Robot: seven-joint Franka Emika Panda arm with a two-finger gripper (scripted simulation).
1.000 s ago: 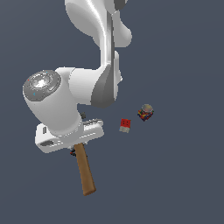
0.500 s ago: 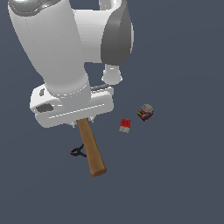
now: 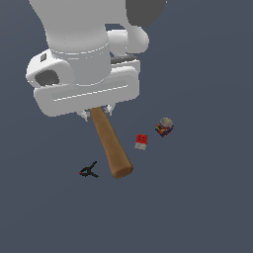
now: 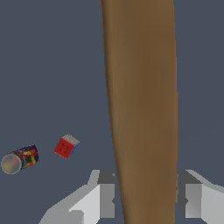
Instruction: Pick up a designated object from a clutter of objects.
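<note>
Both my jaws press the brown handle of the hammer (image 4: 142, 105), which hangs tilted above the table (image 3: 197, 207). Below lie the black clamp (image 3: 89, 171), the red-and-white cube (image 3: 142, 141) and the multicoloured block (image 3: 164, 127), well apart.

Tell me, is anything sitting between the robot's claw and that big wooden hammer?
Nothing visible does. In the wrist view the gripper has a finger on each side of the hammer handle. The black clamp, red-and-white cube and multicoloured block all lie apart from the handle.
</note>
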